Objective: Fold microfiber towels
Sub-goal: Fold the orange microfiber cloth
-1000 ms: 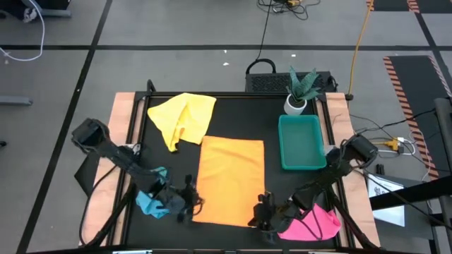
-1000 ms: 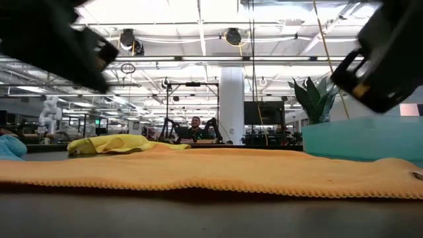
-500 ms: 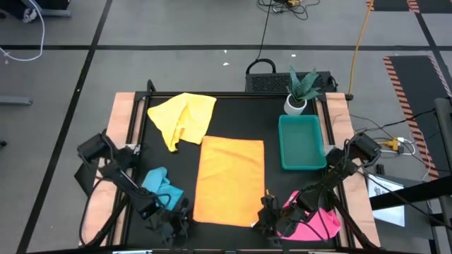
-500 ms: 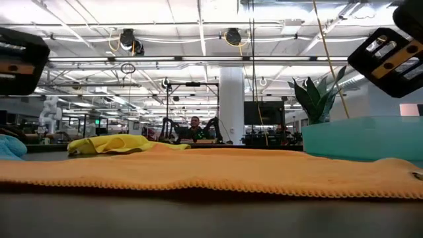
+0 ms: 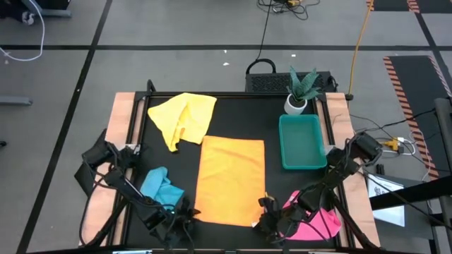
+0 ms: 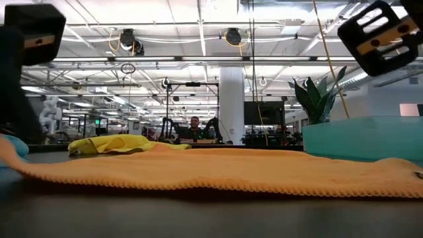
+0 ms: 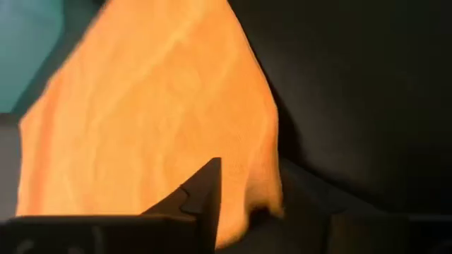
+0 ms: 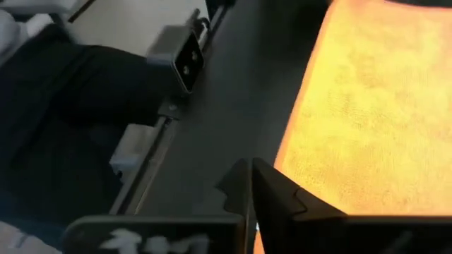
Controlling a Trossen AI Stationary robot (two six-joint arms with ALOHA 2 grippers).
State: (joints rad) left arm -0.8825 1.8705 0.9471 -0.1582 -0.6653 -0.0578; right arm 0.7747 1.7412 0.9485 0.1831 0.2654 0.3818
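1. Orange-yellow towel (image 5: 230, 180): spread flat mid-table, its near-left corner lifted off the black mat in the low view.
2. Left gripper (image 5: 185, 214): at that corner, fingers still open around the orange-yellow towel.
3. Right gripper (image 5: 265, 214): at the near-right corner, fingers closed together; whether cloth lies between them cannot be told.
4. Crumpled yellow towel (image 5: 181, 118): far left.
5. Light blue towel (image 5: 159, 188): near left.
6. Pink towel (image 5: 314, 222): near right, beside the green tray (image 5: 301, 142).

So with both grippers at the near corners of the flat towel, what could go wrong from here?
1. The left gripper seems to lift its corner of the orange-yellow towel while the right gripper stays low, so the fold may skew.
2. The blue towel and pink towel lie close by and could get dragged.
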